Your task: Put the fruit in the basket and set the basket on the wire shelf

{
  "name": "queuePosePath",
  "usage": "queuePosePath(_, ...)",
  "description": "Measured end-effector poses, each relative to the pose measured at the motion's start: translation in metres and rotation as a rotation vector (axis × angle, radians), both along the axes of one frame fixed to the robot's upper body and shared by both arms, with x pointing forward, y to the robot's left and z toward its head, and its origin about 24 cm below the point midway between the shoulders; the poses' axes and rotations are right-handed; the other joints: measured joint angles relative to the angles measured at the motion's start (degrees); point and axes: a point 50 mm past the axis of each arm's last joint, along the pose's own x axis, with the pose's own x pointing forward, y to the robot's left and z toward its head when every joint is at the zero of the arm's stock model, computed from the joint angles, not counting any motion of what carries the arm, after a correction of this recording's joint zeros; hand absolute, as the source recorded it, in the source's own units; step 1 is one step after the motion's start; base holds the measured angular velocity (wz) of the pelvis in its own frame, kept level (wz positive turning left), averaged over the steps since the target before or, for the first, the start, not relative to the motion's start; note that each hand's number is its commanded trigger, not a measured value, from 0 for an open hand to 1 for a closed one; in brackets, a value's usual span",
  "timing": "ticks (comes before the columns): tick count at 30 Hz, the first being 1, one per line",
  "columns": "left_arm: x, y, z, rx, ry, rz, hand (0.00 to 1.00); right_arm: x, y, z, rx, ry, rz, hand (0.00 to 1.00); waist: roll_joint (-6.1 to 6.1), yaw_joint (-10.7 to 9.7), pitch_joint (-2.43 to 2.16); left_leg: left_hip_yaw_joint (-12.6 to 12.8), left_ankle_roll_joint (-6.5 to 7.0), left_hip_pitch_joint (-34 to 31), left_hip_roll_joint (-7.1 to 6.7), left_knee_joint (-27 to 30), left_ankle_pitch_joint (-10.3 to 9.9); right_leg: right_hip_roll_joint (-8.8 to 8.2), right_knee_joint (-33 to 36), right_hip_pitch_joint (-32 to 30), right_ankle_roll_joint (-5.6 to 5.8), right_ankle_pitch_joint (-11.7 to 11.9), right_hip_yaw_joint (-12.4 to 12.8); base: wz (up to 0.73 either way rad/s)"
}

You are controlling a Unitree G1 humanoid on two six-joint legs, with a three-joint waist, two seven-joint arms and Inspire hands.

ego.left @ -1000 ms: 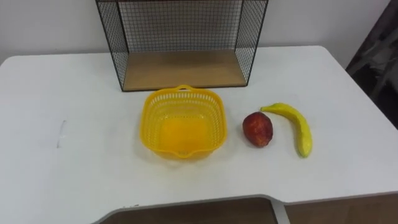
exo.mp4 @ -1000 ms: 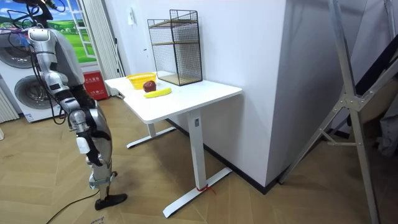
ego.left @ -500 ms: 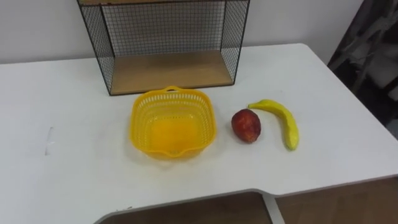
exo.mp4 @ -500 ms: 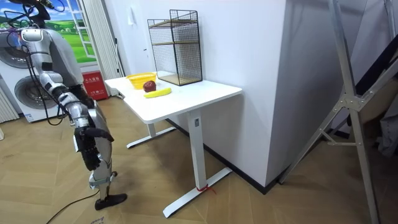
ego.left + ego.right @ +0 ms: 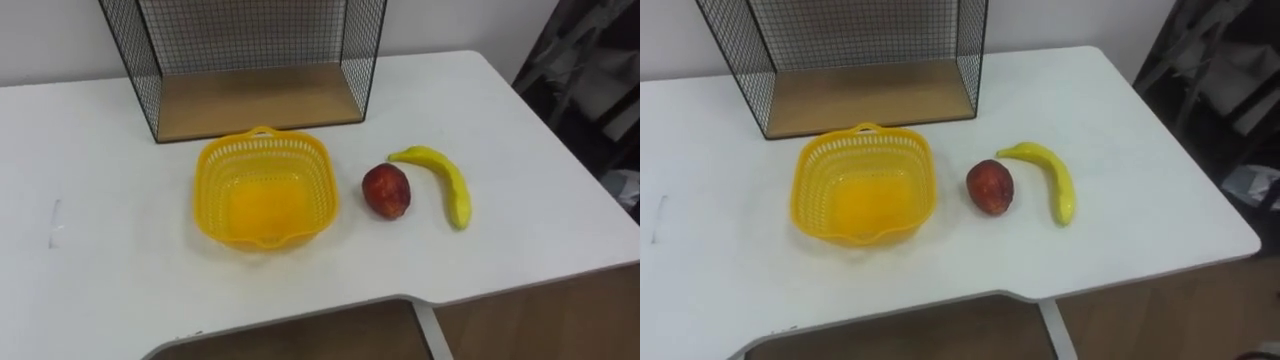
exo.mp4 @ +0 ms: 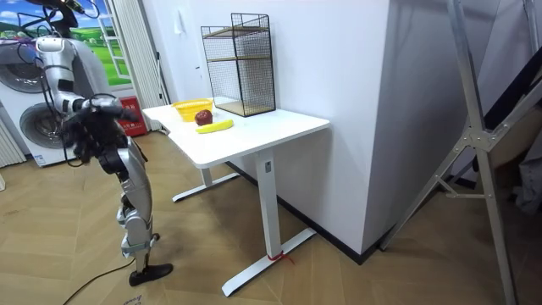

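Standing short of the tabletop [image 5: 100, 290], the robot has just raised an arm, its hand [image 6: 103, 102] not readable as apart or closed; peach [image 5: 386, 190] and banana [image 5: 440, 175] lie beside the empty yellow basket [image 5: 262, 135], loading not yet begun.

Standing upright in the room view, torso turned toward the room view's right. Right arm bent at the elbow, held at chest height. Right hand [image 6: 82, 134] close before the chest, left hand [image 6: 108, 102] hanging low.
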Motion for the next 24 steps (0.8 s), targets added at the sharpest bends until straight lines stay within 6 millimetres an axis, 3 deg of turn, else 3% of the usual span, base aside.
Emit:
queuePosePath(4, 0.002, 0.003, 0.001, 0.007, -0.015, -0.016, 0.0, 0.012, -0.003, 0.037, -0.153, -0.078, 0.074, 0.0, -0.4, 0.9, 0.04, -0.1, 0.0, -0.7, 0.05, 0.0, 0.0, 0.1, -0.5, -0.1, 0.01, 0.2, -0.1, 0.0)
queuePosePath(8, 0.006, 0.005, 0.002, 0.013, -0.017, -0.059, 0.0, 0.027, 0.01, 0.04, -0.255, -0.016, 0.202, 0.0, -0.39, 2.4, 0.0, 0.0, 0.0, -0.5, 0.21, -0.2, 0.0, 0.25, -0.6, 0.1, -0.09, 0.3, 0.0, -0.01)
queuePosePath(13, 0.013, 0.0, 0.0, 0.0, -0.02, -0.12, 0.0, 0.055, 0.04, 0.043, -0.434, 0.118, 0.448, 0.0, 0.21, 4.8, 0.1, 0.0, 0.0, -0.3, 0.22, -0.2, 0.0, 0.26, -0.8, 0.3, -0.1, 0.5, -0.1, -0.01)
queuePosePath(24, 0.015, -0.004, -0.001, -0.012, -0.013, -0.156, 0.0, 0.093, 0.081, 0.048, -0.526, 0.118, 0.796, 0.0, 0.22, 7.6, 0.52, -1.7, -0.01, 0.2, 0.25, 0.5, 0.0, 0.02, -0.8, 2.0, -0.18, 0.6, -2.0, 0.08)
